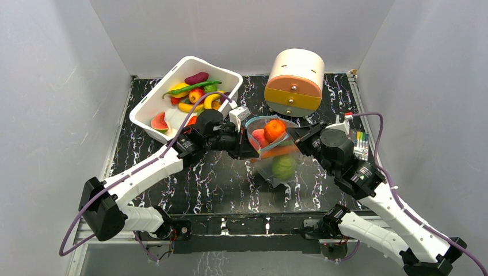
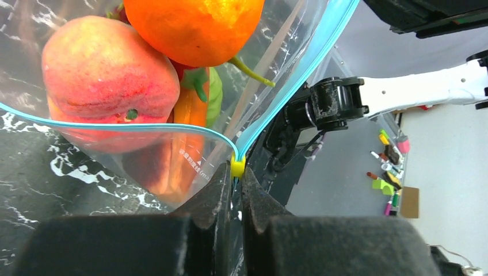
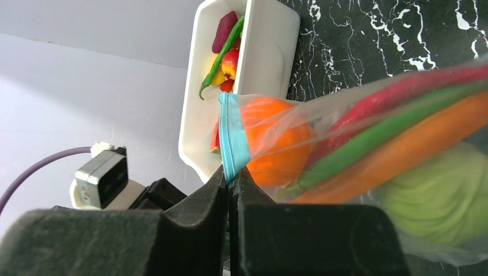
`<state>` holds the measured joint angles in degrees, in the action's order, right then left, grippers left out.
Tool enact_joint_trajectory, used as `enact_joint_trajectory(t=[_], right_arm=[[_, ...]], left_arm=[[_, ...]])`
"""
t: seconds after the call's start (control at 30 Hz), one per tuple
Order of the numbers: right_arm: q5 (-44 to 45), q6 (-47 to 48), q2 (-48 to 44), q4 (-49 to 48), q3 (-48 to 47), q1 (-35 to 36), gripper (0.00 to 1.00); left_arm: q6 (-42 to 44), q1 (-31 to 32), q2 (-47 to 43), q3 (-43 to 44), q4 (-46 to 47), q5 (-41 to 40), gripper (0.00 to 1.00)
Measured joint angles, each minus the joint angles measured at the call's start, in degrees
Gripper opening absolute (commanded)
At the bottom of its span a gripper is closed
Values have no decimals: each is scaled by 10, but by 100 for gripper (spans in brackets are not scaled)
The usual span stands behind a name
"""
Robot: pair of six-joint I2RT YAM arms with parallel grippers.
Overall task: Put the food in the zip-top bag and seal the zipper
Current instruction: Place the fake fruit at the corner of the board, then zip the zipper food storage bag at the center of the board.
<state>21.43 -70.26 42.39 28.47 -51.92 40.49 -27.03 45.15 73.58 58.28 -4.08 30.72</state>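
The clear zip-top bag [image 1: 277, 154] hangs between both grippers over the black marbled table. Its mouth faces up and stands open. Inside it lie an orange [image 1: 274, 130], a peach [image 1: 259, 138], a carrot [image 1: 277, 152] and a green cabbage [image 1: 283, 167]. My left gripper [image 2: 236, 172] is shut on the blue-teal zipper [image 2: 144, 127] at its left end, right by a small yellow slider [image 2: 237, 167]. The peach [image 2: 109, 75] and orange [image 2: 193, 26] sit just behind the strip. My right gripper [image 3: 231, 175] is shut on the zipper's other end [image 3: 233, 138], with the cabbage [image 3: 437, 201] low in the bag.
A white bin [image 1: 151, 95] with several toy fruits and vegetables stands at the back left, close behind the left wrist. A round cream and orange drawer box [image 1: 294, 80] sits behind the bag. Markers [image 1: 361, 141] lie at the right table edge.
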Motion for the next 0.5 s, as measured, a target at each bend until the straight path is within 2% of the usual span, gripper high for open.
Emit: enact_joint_trajectory(t=[0.3, 0.5], right_arm=[[1, 19, -66, 28, 27, 0, 39], [-12, 122, -99, 56, 27, 0, 48]], left_arm=[[82, 0, -3, 42, -72, -9, 0], [136, 0, -3, 52, -97, -2, 0]])
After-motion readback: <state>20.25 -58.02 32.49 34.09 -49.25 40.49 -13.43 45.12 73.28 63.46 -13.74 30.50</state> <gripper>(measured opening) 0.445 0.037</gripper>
